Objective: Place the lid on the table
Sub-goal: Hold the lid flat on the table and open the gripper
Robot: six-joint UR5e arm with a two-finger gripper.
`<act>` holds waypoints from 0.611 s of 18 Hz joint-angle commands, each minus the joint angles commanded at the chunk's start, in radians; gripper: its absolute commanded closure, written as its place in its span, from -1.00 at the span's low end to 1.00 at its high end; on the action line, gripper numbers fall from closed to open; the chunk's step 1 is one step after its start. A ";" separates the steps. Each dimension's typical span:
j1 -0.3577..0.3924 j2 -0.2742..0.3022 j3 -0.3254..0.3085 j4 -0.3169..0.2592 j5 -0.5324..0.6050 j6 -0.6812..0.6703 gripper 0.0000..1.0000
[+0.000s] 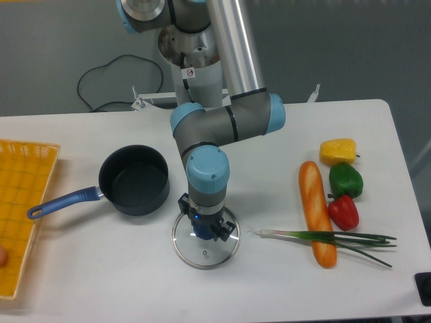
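The lid lies flat on the white worktop, near the front and just right of the dark pot. The hand sits right over the lid's blue knob, and it looks closed on the knob, though the arm hides part of it. The lid looks set down, so the good move is to open the fingers slowly and lift straight up, so the glass does not slide. Far right lie bread and peppers.
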 joint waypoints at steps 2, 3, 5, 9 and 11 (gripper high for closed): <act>0.002 -0.002 0.000 0.000 0.000 0.000 -0.13; 0.000 -0.002 0.000 0.000 0.000 0.002 -0.18; 0.000 -0.002 0.000 0.000 0.000 0.002 -0.26; 0.000 -0.005 0.003 0.000 0.000 0.002 -0.53; 0.000 -0.005 0.005 0.000 0.000 0.003 -0.65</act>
